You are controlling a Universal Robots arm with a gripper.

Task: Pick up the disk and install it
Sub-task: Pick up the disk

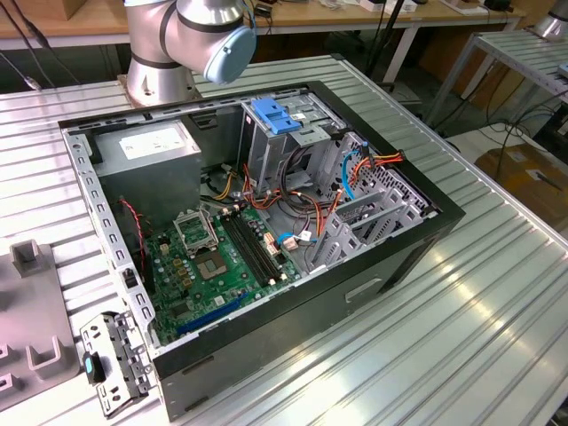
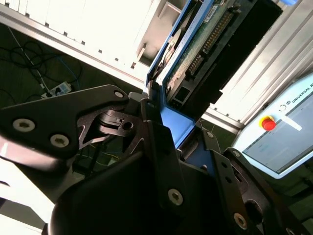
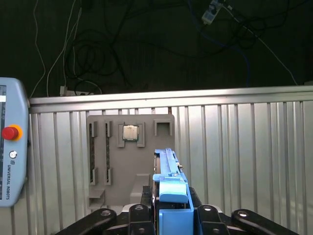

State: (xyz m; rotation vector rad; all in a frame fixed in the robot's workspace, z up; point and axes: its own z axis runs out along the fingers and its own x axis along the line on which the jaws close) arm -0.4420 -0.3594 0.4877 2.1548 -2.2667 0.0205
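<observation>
Claw point(image 3: 171, 219) clamped on the disk point(image 3: 167, 169)

— What's on the bench point(image 1: 461, 337)?
— Open computer case point(image 1: 417, 257), lying on its side. Green motherboard point(image 1: 222, 266) flat on its bottom. Power supply point(image 1: 151, 151) in the corner toward the exterior view's left. Tall metal cage point(image 1: 266, 155) near it, blue clip point(image 1: 273, 115) on top. Orange and red cables point(image 1: 306, 200) loop between cage and board.
— Outside the case?
— Perforated metal bracket point(image 1: 115, 359) just beside one corner. Grey fixture plate point(image 3: 132, 166), processor chip point(image 3: 130, 132) seated in one pocket. Cardboard box point(image 1: 528, 173) on the floor, well apart.
</observation>
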